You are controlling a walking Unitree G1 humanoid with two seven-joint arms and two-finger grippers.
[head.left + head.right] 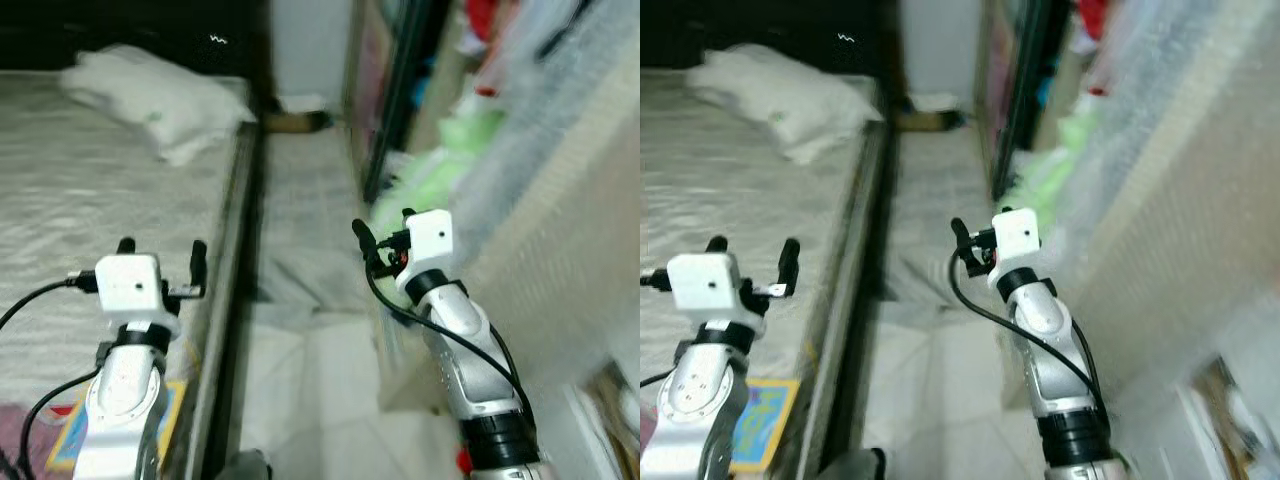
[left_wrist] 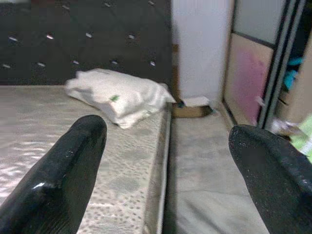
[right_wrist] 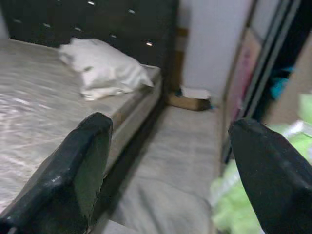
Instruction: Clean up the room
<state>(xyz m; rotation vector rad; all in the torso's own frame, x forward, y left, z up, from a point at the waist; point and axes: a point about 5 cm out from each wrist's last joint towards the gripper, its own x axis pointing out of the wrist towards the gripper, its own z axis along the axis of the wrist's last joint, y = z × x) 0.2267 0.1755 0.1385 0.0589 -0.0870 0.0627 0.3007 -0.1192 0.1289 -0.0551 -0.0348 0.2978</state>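
Note:
Both arms are raised in front of me over a narrow aisle beside a bed (image 1: 60, 210). My left gripper (image 1: 162, 250) hovers open above the mattress edge with nothing between its fingers (image 2: 63, 180). Over the aisle floor, my right gripper (image 1: 383, 236) is open and holds nothing between its fingers (image 3: 73, 170). A white pillow (image 1: 155, 95) lies at the head of the bed. A grey cloth (image 1: 300, 230) is spread along the aisle floor. A pale green bundle (image 1: 425, 170) spills out at the right. A colourful flat book (image 1: 70, 435) lies near the bed's near edge.
A dark tufted headboard (image 2: 87, 39) backs the bed. A brown box with a white thing on it (image 3: 190, 100) sits at the aisle's far end by a white wall. A sliding wardrobe door (image 1: 385, 90) and a pale padded panel (image 1: 560, 230) close in the right side.

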